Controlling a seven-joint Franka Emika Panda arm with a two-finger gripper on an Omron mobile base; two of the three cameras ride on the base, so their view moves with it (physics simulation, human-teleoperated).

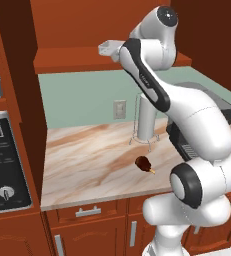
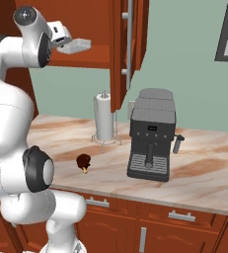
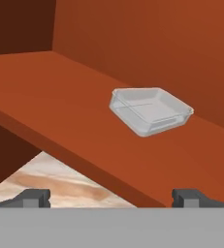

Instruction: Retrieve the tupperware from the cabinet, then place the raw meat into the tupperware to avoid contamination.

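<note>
Your gripper (image 3: 111, 197) hangs wide open, holding nothing. The clear, shallow, round-cornered tupperware (image 3: 150, 110) sits empty on the wooden cabinet (image 3: 84, 121) shelf; the raw meat (image 1: 144, 163) lies on the marble counter (image 1: 87, 165).

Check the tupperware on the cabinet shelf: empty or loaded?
Empty. The hand view shows the tupperware with a bare see-through bottom; the raw meat lies on the counter.
</note>
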